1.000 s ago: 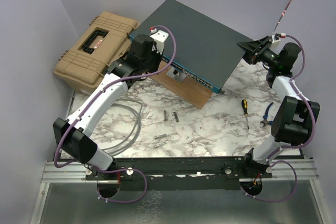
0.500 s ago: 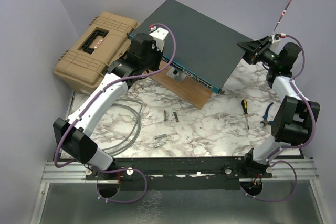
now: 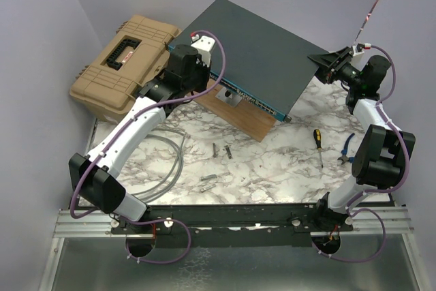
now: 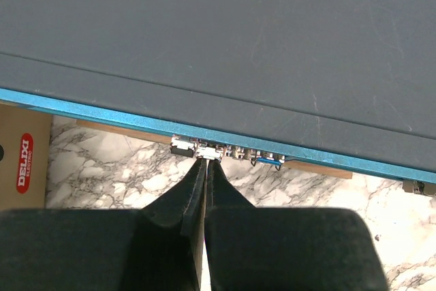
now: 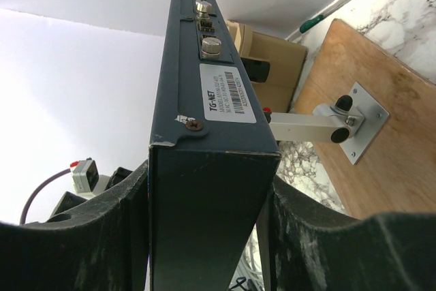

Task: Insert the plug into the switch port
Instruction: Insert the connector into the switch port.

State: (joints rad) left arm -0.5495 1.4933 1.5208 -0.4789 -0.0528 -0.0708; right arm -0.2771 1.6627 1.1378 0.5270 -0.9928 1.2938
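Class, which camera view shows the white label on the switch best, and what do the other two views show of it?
Right wrist: the label on the switch faces its camera, barcode visible. Top external and left wrist show only other faces, no label.

Over the last second the left gripper (image 4: 206,160) has crept a little farther from the arm bases and slightly leftward along the switch (image 3: 266,52). It is a small shift, seen best in the white camera housing (image 3: 204,44) on its wrist, now higher against the dark top panel's edge. The purple cable (image 3: 219,59) loop has risen with it.
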